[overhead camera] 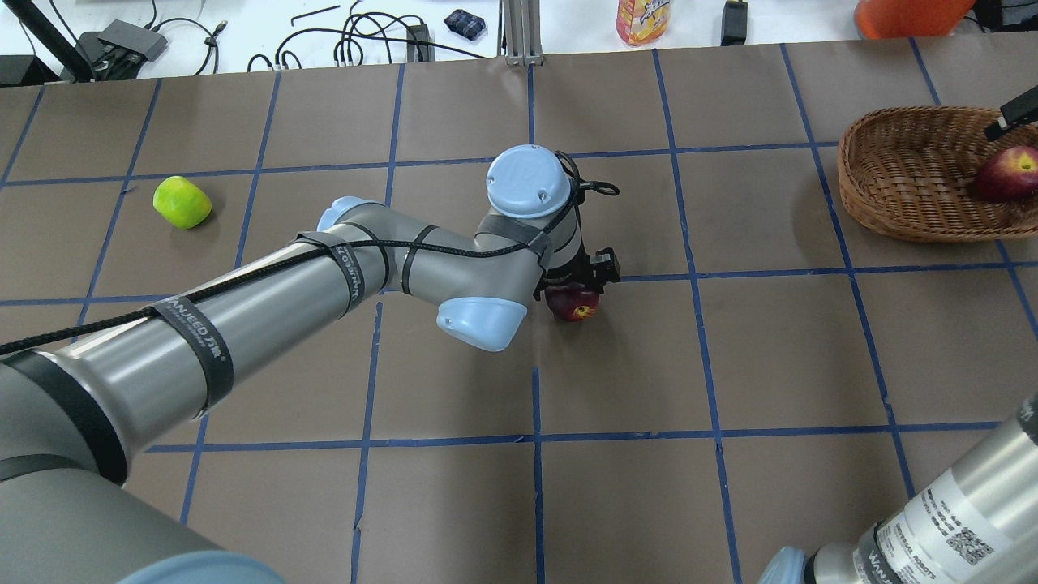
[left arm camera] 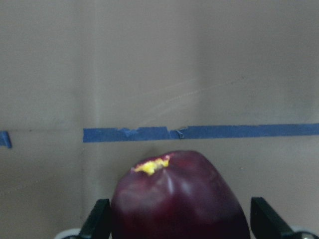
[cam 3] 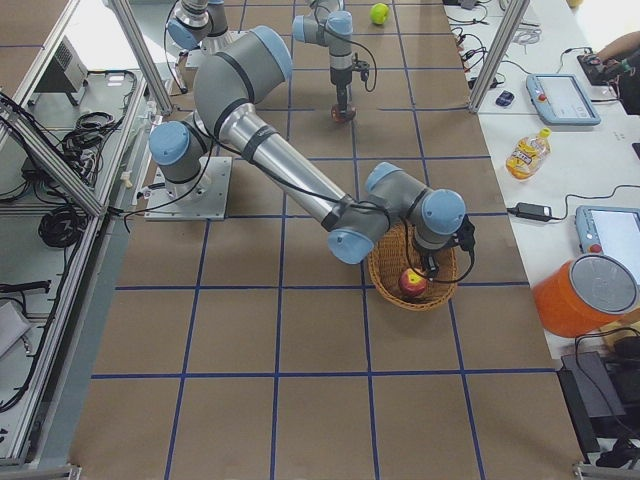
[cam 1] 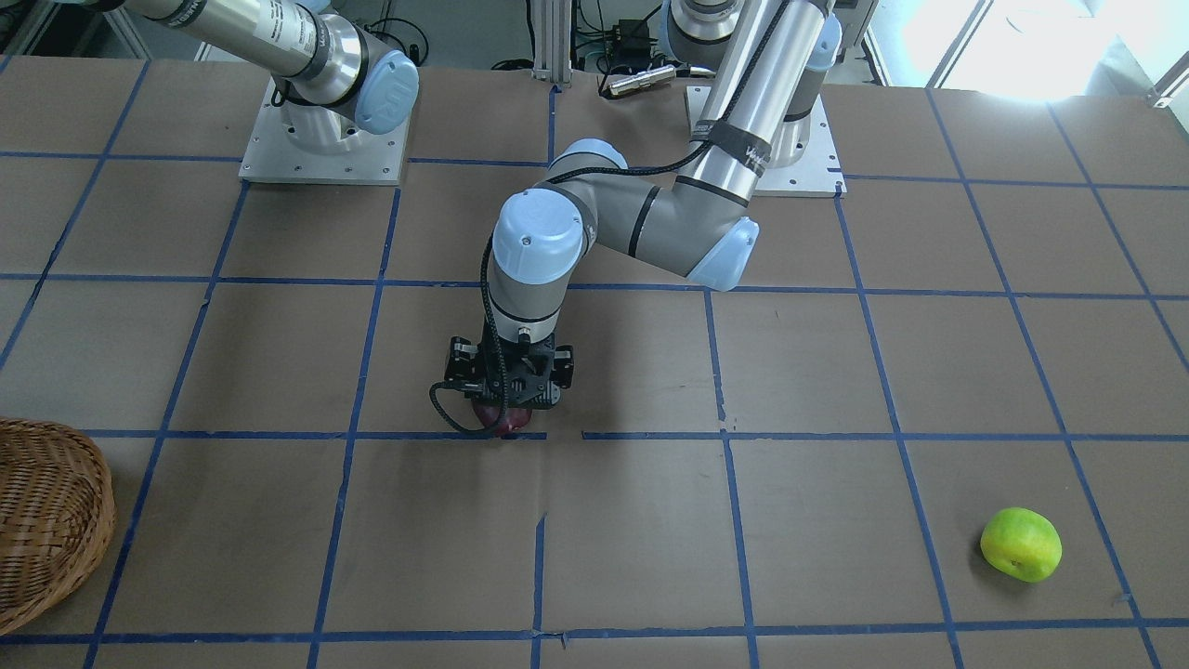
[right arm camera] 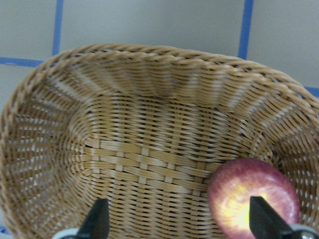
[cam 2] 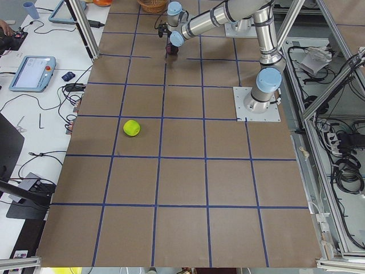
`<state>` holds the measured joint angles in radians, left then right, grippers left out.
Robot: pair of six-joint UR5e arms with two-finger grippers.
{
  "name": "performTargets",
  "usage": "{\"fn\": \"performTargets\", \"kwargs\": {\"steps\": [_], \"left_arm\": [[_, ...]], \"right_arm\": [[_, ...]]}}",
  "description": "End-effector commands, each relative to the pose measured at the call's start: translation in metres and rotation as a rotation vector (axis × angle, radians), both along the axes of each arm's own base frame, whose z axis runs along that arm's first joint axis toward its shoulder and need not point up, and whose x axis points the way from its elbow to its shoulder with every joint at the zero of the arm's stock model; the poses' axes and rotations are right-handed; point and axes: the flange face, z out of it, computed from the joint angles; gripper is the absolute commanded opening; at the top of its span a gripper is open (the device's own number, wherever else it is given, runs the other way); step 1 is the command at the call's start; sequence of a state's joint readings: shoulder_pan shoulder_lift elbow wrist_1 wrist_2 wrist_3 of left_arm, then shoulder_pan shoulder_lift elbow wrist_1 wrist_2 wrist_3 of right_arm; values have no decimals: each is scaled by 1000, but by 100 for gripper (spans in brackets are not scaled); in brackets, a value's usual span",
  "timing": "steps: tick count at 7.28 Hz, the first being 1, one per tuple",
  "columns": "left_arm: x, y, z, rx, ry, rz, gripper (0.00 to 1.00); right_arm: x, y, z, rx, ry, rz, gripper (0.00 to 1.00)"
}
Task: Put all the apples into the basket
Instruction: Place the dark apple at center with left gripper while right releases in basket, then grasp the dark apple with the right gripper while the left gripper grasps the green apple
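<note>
Brown papered table (overhead camera: 778,349) lies beneath my left gripper (left arm camera: 179,221), spread wide, fingers flanking the maroon apple (left arm camera: 179,194) without clamping. My right gripper (right arm camera: 179,221) gapes empty above the basket (right arm camera: 149,64) holding the red apple (right arm camera: 251,199); the green apple (overhead camera: 182,203) lies well away from both.

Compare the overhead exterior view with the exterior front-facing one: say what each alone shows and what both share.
Only the overhead view shows the red apple lying inside the basket. Only the front-facing view shows the arms' mounting plates. Both show the left gripper down over the maroon apple mid-table, the green apple lying alone on the table, and at least part of the basket.
</note>
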<state>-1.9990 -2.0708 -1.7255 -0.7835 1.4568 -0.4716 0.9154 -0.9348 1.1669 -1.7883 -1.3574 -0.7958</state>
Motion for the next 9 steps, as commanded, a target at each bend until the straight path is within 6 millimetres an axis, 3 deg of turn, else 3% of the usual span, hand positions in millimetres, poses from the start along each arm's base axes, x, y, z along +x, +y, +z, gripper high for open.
{"fn": "performTargets", "kwargs": {"steps": [1, 2, 3, 5, 6, 7, 8, 9], "left_arm": [[88, -54, 42, 34, 4, 64, 100], [152, -76, 49, 50, -9, 46, 100], [218, -94, 48, 32, -24, -18, 100], [363, -125, 34, 3, -44, -158, 100], [410, -135, 34, -23, -111, -268, 100], [436, -156, 51, -25, -239, -405, 100], [467, -171, 52, -37, -258, -474, 100], [499, -173, 43, -17, -247, -482, 100]], "right_arm": [[108, 1, 64, 81, 56, 24, 100], [167, 9, 81, 123, 30, 45, 100], [221, 23, 113, 115, 33, 68, 100], [352, 38, 112, 200, 35, -54, 100], [425, 55, 115, 231, 44, -166, 100], [482, 69, 103, 266, 52, -256, 100], [524, 81, 82, 269, 54, -328, 100], [558, 94, 63, 228, 50, -327, 100]]}}
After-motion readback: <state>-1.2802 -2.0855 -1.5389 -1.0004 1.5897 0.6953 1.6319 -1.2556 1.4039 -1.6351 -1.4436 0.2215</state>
